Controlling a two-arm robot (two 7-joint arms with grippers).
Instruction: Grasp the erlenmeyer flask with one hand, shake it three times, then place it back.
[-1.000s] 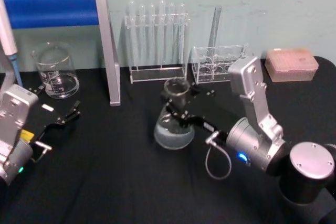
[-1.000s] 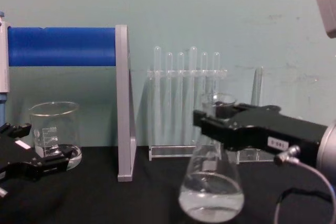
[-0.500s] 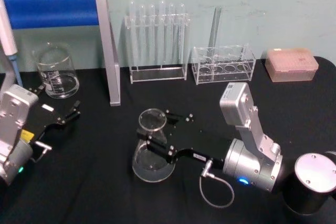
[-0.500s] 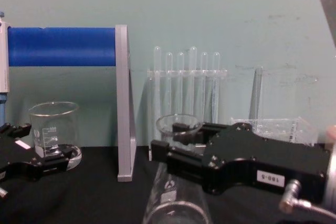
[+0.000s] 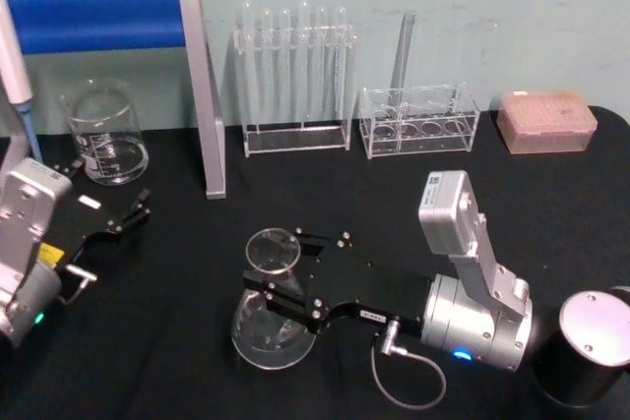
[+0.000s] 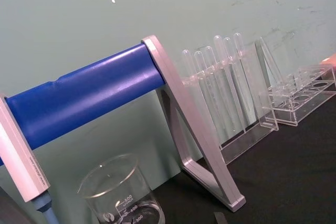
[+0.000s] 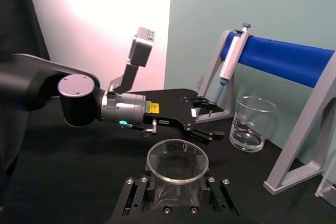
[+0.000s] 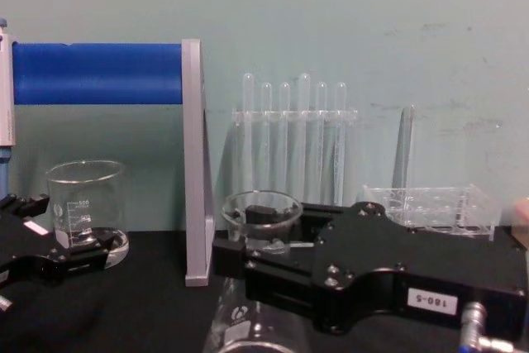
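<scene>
Clamping the erlenmeyer flask (image 5: 258, 333) by its narrow neck with the right gripper (image 5: 281, 268), black fingers pressed to the glass on both sides just under the flared lip. Caught in the lower centre of the head view, with the silver wrist trailing off toward the lower right corner. Held roughly upright, round mouth open to the camera in the right wrist view, wide base low over the black tabletop (image 5: 197, 272); impossible to tell whether touching it or just clear of it. Looming large across the lower right of the chest view, with a small white number label (image 8: 430, 302) on the gripper's black body and the flask's rim poking up at lower centre.

Parked at the lower left of the head view, well apart from the flask, with the left gripper (image 5: 133, 211) spread wide and nothing between its fingers.

Backed, farther off at upper left, by a graduated glass beaker (image 5: 103, 135) standing upright just beyond that idle gripper. Set there below the blue bar (image 5: 98, 17) of a grey-framed pipette stand, with a pipette (image 5: 15, 66) hanging at the bar's left end.

Lined up along the pale green wall across the top of the frame, to the right of the stand: a clear test tube rack (image 5: 295, 76) with its tubes upright, then a lower clear rack (image 5: 418, 120) with one tall glass tube rising from it, then a pink tip box (image 5: 546, 120) near the right edge.
</scene>
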